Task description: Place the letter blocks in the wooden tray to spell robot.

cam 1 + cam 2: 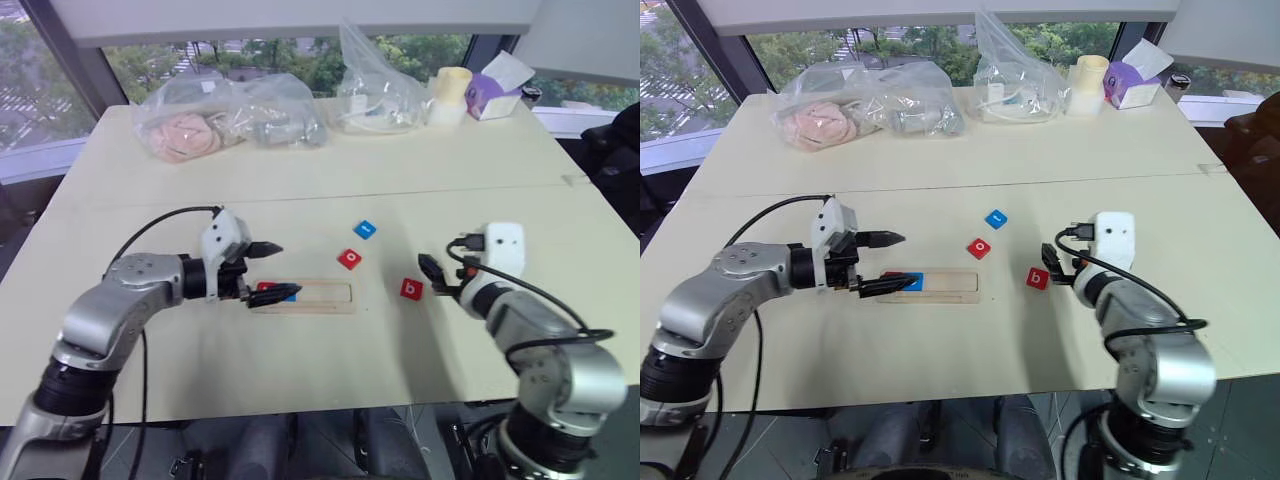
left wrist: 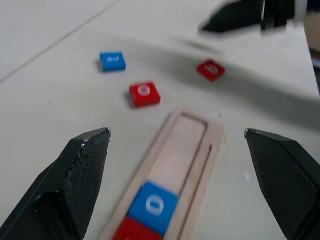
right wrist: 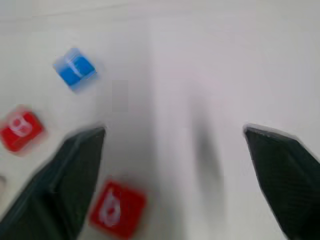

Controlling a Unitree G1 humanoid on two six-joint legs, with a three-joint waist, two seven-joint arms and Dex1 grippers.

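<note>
**With two tiles seated, the red b lies just beside my right hand**

While the wooden tray lies with its long axis running left to right across the counter, my left hand hovers over its left end, fingers spread wide and holding nothing; a red tile and the blue o already sit there. My right hand is spread apart too, empty, with the red b lying just to its left, touching neither finger. Farther out lie the red o and the blue tile. I judge the right hand nearer the b, which belongs next.
</note>
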